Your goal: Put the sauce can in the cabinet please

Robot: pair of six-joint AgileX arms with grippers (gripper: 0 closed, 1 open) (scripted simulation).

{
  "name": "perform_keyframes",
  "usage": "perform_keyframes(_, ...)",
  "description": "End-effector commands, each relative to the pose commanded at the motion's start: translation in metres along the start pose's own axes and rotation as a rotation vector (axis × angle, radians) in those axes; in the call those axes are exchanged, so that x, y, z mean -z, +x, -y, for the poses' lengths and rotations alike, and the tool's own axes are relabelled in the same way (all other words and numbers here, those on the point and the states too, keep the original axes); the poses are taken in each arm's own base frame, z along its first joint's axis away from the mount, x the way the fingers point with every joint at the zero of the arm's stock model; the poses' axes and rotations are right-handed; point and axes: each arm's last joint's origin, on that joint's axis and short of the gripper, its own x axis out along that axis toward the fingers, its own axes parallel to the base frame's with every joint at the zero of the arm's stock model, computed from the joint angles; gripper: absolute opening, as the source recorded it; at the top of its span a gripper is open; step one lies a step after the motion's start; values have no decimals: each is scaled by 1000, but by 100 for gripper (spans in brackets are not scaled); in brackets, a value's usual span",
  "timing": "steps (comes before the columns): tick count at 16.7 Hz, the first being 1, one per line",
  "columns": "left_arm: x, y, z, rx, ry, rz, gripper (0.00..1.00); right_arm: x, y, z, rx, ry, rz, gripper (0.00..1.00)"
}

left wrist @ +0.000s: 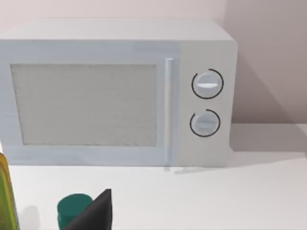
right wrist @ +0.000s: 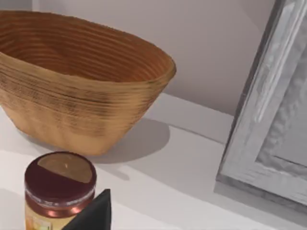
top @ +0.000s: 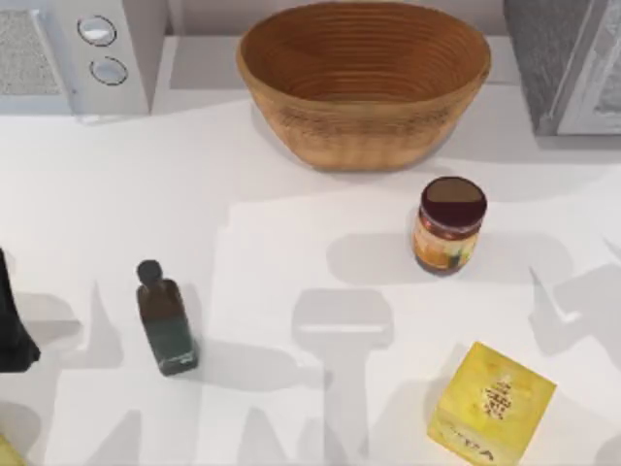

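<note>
The sauce can stands upright on the white table, right of centre, with a maroon lid and a red and orange-yellow label. In the right wrist view the sauce can is close, and a dark part of my right gripper shows just beside it, apart from it. The cabinet stands at the back right, its pale front panel closed. My left arm sits at the table's left edge, and a dark part of my left gripper points toward the microwave.
A woven basket stands at the back centre, between the white microwave and the cabinet. A dark green bottle stands at the left front. A yellow cube box sits at the right front, below the can.
</note>
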Motion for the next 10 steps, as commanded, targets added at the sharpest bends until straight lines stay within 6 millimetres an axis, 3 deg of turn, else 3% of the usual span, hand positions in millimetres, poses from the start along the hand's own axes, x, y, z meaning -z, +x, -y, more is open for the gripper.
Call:
perform_keyframes(5, 0, 0, 0, 0, 0, 0, 100, -37, 32, 8, -228, -139, -65, 100)
perform_keyframes(10, 0, 0, 0, 0, 0, 0, 100, -52, 74, 15, -467, -219, -110, 100)
